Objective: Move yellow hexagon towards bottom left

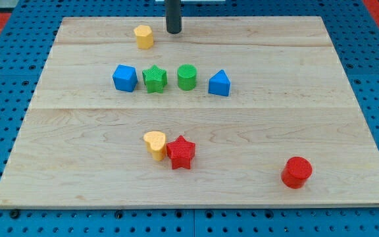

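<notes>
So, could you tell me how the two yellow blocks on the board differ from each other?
The yellow hexagon sits near the view's top, just left of my tip; the yellow heart lies lower, mid-board. The hexagon stands alone, while the heart touches the red star. Their outlines differ: six-sided versus lobed. Both share the same yellow.

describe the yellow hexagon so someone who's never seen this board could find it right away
Start at the wooden board and look along its top edge, left of the middle. The yellow hexagon sits there alone, above the row of blue and green blocks, with my tip just to its right, not touching it. The only other yellow block, the yellow heart, lies lower down, against the red star.
</notes>
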Tool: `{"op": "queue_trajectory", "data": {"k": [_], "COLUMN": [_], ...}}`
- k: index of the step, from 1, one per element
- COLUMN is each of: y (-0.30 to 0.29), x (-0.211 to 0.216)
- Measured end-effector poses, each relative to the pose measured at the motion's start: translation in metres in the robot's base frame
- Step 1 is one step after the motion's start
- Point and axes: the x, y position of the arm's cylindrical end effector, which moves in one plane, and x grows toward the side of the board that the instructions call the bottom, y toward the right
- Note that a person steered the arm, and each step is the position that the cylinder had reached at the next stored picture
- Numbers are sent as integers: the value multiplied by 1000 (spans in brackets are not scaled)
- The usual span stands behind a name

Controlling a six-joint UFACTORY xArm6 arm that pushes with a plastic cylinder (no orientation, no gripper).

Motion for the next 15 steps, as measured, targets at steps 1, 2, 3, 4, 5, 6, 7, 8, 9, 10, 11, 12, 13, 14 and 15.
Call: {"op": "queue_trajectory", "data": {"k": [1, 2, 3, 4, 5, 6, 7, 8, 9, 10, 11, 12, 13, 14, 15], "y": [-7, -78, -108, -108, -109, -84, -84, -96, -125, -139, -133, -145, -150, -162, -170], "x": [6, 10, 10, 10, 10, 32, 26, 40, 72, 104, 143, 156, 144, 136, 161]}}
